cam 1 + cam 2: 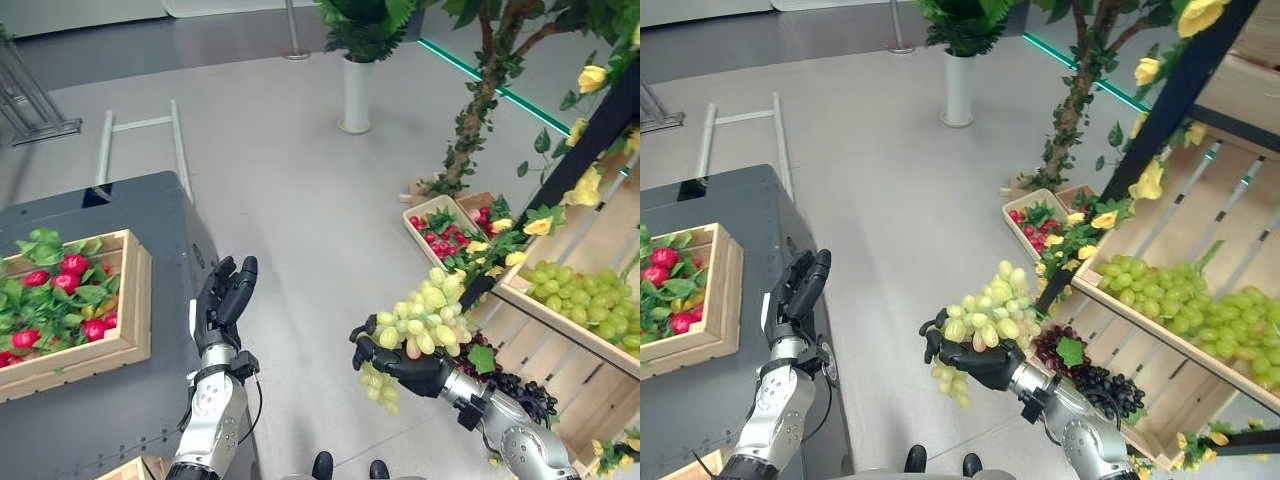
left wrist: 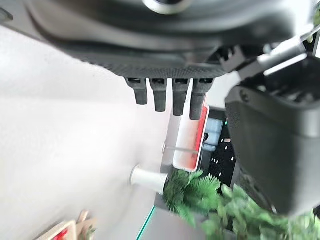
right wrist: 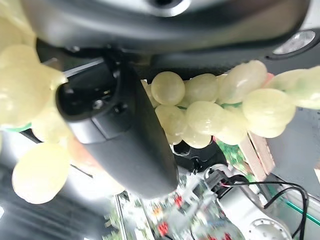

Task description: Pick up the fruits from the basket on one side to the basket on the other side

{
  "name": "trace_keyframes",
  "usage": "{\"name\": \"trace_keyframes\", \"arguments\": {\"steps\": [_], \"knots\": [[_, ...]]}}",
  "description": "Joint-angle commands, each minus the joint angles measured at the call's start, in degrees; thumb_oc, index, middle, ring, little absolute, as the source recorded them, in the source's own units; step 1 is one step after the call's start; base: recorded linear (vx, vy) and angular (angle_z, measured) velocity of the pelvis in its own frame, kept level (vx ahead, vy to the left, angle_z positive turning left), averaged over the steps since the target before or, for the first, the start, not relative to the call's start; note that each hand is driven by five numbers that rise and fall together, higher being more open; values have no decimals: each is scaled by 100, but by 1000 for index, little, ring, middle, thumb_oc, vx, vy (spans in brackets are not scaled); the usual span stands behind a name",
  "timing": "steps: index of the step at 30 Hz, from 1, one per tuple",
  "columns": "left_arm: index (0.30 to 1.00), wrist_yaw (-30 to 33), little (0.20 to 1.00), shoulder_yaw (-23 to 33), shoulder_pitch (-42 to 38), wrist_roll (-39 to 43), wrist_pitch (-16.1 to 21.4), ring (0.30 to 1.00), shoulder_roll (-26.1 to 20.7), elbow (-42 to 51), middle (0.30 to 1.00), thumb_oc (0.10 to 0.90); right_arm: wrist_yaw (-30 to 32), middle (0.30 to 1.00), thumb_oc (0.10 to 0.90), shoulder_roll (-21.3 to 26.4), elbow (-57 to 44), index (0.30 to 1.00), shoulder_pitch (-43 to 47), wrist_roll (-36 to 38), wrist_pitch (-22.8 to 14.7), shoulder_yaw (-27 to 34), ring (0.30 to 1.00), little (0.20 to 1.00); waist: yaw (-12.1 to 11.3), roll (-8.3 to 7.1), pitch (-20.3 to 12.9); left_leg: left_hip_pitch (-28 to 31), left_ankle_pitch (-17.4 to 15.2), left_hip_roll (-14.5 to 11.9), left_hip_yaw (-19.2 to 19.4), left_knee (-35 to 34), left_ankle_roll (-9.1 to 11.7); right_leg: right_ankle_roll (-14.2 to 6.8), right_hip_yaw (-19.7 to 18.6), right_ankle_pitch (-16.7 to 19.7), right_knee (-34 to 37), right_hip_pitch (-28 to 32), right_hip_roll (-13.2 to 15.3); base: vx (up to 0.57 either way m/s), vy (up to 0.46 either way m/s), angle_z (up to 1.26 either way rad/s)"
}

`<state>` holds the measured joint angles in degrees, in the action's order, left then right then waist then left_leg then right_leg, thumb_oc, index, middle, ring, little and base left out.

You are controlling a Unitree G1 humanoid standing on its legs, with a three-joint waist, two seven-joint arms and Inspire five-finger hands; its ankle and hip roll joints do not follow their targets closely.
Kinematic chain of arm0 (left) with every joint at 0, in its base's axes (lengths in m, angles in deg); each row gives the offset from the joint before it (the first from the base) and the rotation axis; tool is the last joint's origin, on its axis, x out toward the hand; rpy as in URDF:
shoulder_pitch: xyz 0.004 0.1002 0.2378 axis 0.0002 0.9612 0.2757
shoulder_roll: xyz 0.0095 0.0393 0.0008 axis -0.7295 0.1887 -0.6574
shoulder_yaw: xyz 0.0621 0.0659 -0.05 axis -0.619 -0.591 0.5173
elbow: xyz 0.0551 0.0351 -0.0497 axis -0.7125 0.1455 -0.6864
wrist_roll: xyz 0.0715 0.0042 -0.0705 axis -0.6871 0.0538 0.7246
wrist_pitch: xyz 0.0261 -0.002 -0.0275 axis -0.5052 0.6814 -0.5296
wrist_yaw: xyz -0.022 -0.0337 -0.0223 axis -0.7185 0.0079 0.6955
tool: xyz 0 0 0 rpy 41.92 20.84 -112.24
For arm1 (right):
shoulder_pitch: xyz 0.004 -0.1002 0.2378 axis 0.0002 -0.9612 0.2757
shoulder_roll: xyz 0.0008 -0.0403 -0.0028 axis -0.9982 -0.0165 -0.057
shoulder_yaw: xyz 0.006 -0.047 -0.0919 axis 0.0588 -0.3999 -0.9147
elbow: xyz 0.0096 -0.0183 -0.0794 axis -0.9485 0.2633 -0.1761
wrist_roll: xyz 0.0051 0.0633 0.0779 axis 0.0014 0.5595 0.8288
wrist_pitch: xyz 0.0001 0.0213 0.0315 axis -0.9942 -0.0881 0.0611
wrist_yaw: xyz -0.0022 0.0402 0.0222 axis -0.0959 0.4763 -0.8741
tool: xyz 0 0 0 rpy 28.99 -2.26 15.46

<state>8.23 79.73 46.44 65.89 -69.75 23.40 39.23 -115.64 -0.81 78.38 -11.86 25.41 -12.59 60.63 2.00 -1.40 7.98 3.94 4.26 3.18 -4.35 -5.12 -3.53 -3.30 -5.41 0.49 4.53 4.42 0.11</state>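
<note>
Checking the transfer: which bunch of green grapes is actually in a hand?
The green grape bunch over the floor, with the right hand curled under it. The other green grapes lie in the slatted stand crate.

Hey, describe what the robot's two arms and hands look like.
Both arms are silver-grey metal with dark joints. Each ends in a black hand: the left hand and the right hand. The fingers are ridged and segmented.

Right robot hand (image 1: 405,366) grips green grape bunch (image 1: 425,315); left robot hand (image 1: 222,300) seemingly open.
</note>
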Motion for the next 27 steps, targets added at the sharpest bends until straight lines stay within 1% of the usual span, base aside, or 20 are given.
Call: {"name": "trace_keyframes", "arguments": {"steps": [1,2,3,4,5,7,8,9,10,11,13,14,17,18,19,20,23,24,25,27], "knots": [[900,114,900,161,-423,-532,600,900,-290,175,900,800,-68,300,400,-220,-1012,300,486,808,-590,198,300,300,-14,25,-204,137,-616,208,360,12,-131,-182,891,271,-1035,-559,119,-181,-14,-67],[900,165,900,195,-409,-559,609,900,-328,194,900,800,-69,300,400,-230,-1015,300,529,792,-581,161,300,300,-57,42,-200,107,-594,179,423,12,-139,-173,1051,155,-1431,-628,132,-213,-23,-100],[900,214,900,300,-370,-605,617,900,-405,216,900,800,-127,300,400,-268,-979,300,590,655,-631,76,300,300,-134,65,-193,60,-540,143,517,12,-152,-134,1272,-59,-2108,-718,126,-158,-20,-103],[900,210,900,314,-367,-594,616,900,-415,213,900,800,-135,300,400,-274,-967,300,593,639,-641,68,300,300,-145,54,-195,54,-535,153,528,12,-155,-135,1283,-98,-2238,-739,137,-206,-77,-103],[900,192,900,456,-342,-488,623,900,-470,161,900,800,-130,300,400,-323,-875,300,629,499,-742,14,300,300,-239,25,-220,-8,-475,173,597,12,-158,-130,1415,-196,-2734,-662,186,-142,-112,-68],[900,226,900,577,-322,-459,648,900,-475,132,900,800,-69,300,400,-386,-831,300,672,409,-789,-37,300,300,-331,-35,-256,-119,-464,198,690,89,-145,-134,1495,-176,-2690,-409,285,-130,-147,-56],[900,291,900,707,-282,-450,695,900,-461,103,900,800,-101,300,400,-450,-758,300,720,374,-821,-85,300,300,-441,-106,-318,-284,-476,210,771,204,-133,-128,1595,-117,-2382,-12,435,-108,-200,-41],[900,346,900,761,-272,-446,753,900,-459,74,900,800,-157,300,400,-489,-716,300,728,348,-855,-106,300,300,-499,-153,-344,-359,-461,223,755,237,-103,-119,1594,-163,-1904,262,477,-197,-371,-48],[900,495,900,823,-284,-455,817,900,-439,38,900,800,-259,300,400,-475,-662,300,758,295,-920,-152,300,300,-582,-200,-387,-489,-355,175,738,224,26,-32,1513,-452,-862,666,361,-210,-362,-43],[900,610,900,816,-311,-445,806,900,-426,53,900,800,-260,300,400,-407,-671,300,816,338,-913,-166,300,300,-614,-222,-376,-584,-307,144,743,248,118,19,1417,-501,-470,760,270,-211,-326,-40],[900,772,900,816,-341,-426,800,900,-382,70,900,800,-273,300,400,-330,-677,300,939,399,-862,-193,300,300,-674,-237,-355,-693,-229,89,763,260,233,68,1484,-439,-158,799,222,-225,-261,-21],[900,850,900,808,-372,-445,787,900,-296,115,900,800,-228,300,400,-259,-674,300,1100,412,-805,-229,300,300,-743,-249,-297,-784,-109,3,790,207,353,148,1577,-370,47,762,187,-313,-313,-17],[900,826,900,728,-411,-526,802,900,-168,216,900,800,-70,300,400,-183,-627,300,1250,312,-812,-274,300,300,-759,-233,-241,-852,54,-76,794,63,447,248,1603,-329,47,608,122,-274,-196,-16],[900,841,900,587,-446,-533,767,900,-96,357,900,800,232,300,400,-110,-621,300,1330,229,-855,-251,300,300,-754,-224,-198,-961,162,-86,600,41,486,321,1562,-267,47,534,57,-237,-97,5],[900,823,900,556,-452,-527,765,900,-75,391,900,800,325,300,400,-65,-588,300,1382,252,-886,-259,300,300,-761,-242,-182,-967,80,-62,481,164,460,345,1535,-243,47,467,63,-350,-106,5],[900,774,900,508,-443,-537,768,900,-55,441,900,800,389,300,400,-5,-509,300,1444,353,-957,-272,300,300,-769,-277,-141,-974,-158,3,328,587,414,377,1508,-169,47,383,109,-255,-22,-4],[900,752,900,395,-426,-531,774,900,-92,547,900,800,352,300,400,44,-456,300,1354,552,-1126,-199,300,300,-649,-364,-76,-1143,-582,89,514,2094,307,375,1457,1,47,263,229,-214,58,-21],[900,732,900,392,-421,-540,791,900,-109,542,900,800,342,300,400,42,-443,300,1328,577,-1150,-163,300,300,-620,-370,-72,-1135,-652,104,524,2313,282,367,1428,28,47,243,244,-109,151,-32],[900,727,900,405,-397,-511,828,900,-130,525,900,800,310,300,400,24,-417,300,1275,577,-1153,-91,300,300,-556,-343,-75,-1008,-819,95,521,2458,238,344,1353,67,47,217,242,-78,196,-32],[900,643,900,460,-358,-415,878,900,-163,466,900,800,226,300,400,-54,-421,300,1162,460,-1118,25,300,300,-452,-256,-130,-482,-1001,35,470,1961,206,275,1275,98,47,183,252,-40,268,-27]]}}
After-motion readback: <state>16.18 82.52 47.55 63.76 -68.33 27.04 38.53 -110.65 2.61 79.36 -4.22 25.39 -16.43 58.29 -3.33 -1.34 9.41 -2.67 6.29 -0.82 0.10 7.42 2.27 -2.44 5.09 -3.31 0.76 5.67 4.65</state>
